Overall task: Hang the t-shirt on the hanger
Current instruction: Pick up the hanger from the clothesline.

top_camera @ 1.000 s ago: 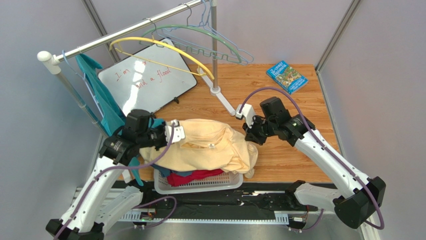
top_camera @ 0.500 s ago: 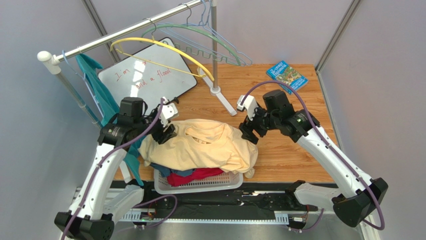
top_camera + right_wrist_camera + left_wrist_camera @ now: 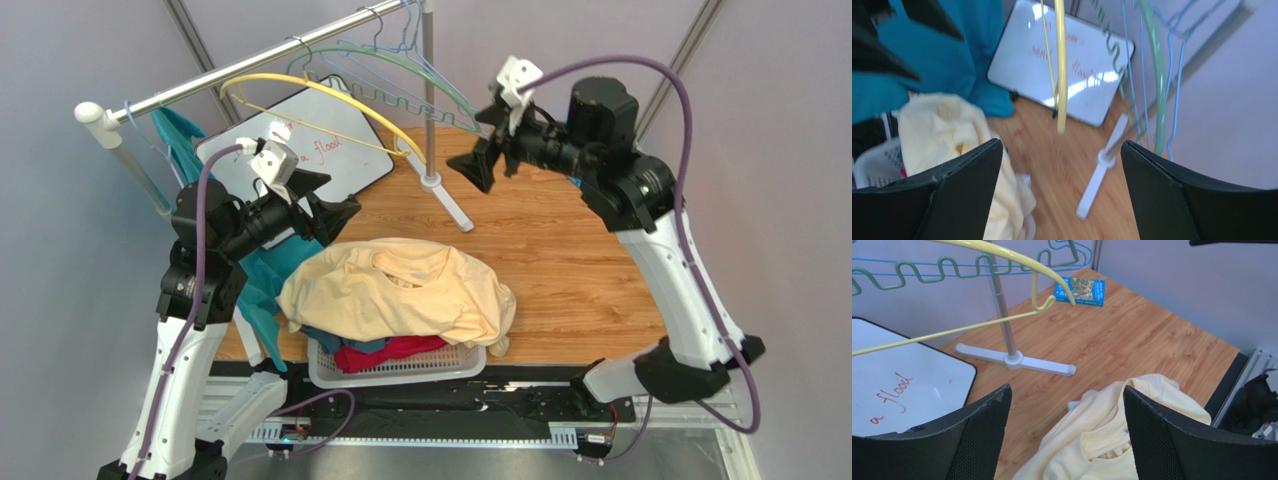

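Observation:
The pale cream-yellow t-shirt (image 3: 395, 295) lies crumpled over the basket, its round neck facing up; nothing holds it. It also shows in the left wrist view (image 3: 1112, 440) and at the left of the right wrist view (image 3: 942, 130). The thin yellow hanger (image 3: 330, 95) hangs on the rail above the whiteboard. My left gripper (image 3: 335, 200) is open in the air, above and left of the shirt and below the hanger (image 3: 952, 331). My right gripper (image 3: 478, 145) is open, raised beside the rack pole and right of the hanger's tip (image 3: 1061, 75). Both (image 3: 1064, 392) (image 3: 1062, 145) are empty.
A white laundry basket (image 3: 400, 365) with red and blue clothes sits at the near edge. A teal garment (image 3: 200, 190) hangs at the rail's left end. A pale green hanger (image 3: 440, 85) and light blue hangers share the rail. Whiteboard (image 3: 300, 150), rack foot (image 3: 450, 205), book (image 3: 1079, 290).
Both grippers have opened, let go of the t-shirt and risen toward the rail. The shirt has settled onto the basket.

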Controlling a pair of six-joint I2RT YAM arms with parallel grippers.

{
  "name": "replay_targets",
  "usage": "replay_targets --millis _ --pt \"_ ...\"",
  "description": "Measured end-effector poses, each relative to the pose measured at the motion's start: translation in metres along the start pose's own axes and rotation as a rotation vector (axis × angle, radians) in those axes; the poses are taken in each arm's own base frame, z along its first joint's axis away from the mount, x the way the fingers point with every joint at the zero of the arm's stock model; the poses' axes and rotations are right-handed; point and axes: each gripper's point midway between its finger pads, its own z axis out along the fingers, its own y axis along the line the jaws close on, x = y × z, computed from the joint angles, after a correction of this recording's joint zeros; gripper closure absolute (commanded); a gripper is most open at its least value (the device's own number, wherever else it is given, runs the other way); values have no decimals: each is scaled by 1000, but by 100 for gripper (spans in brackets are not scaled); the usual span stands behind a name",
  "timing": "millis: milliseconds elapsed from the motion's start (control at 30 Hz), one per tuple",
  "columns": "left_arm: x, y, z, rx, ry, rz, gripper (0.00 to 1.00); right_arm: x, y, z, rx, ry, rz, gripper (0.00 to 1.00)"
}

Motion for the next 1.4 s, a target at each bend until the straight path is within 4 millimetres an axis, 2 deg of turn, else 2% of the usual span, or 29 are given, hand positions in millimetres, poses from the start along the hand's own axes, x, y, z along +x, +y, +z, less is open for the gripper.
replay_targets --millis 67,133,167,233,333,400,467,700,800,867,967,1000,1400 --pt "-5 2 3 -8 -24 -27 13 -36 -8 24 -14 -85 -7 7" --pt "-4 4 4 -20 -30 -46 13 -53 -13 54 -30 -130 -22 7" --pt "-3 4 4 -26 -29 -53 13 -54 -14 68 -38 -135 -25 7" --pt "-1 4 1 -34 -32 -56 13 -48 -11 96 -60 -123 -22 5" --pt "0 1 -7 -49 -46 -48 12 -26 -6 130 -85 -78 -12 6" --pt "-1 -2 -14 -55 -59 -39 12 -13 -2 146 -95 -49 -10 7" --pt "-4 -6 -20 -61 -75 -30 12 -4 1 157 -95 -33 -18 12" --pt "-10 -11 -32 -73 -103 -10 12 -2 1 173 -83 -45 -59 46" --pt "-9 -10 -32 -77 -99 -13 12 -2 1 176 -87 -52 -70 71" --pt "-9 -9 -32 -84 -98 -14 12 -1 3 179 -90 -55 -73 78" --pt "-8 -3 -31 -112 -96 -18 12 2 5 182 -93 -47 -77 97" --pt "-7 -1 -30 -124 -94 -20 12 1 3 183 -80 -51 -74 100" --pt "1 10 -30 -177 -63 -37 12 -10 0 185 -66 -96 -73 100"
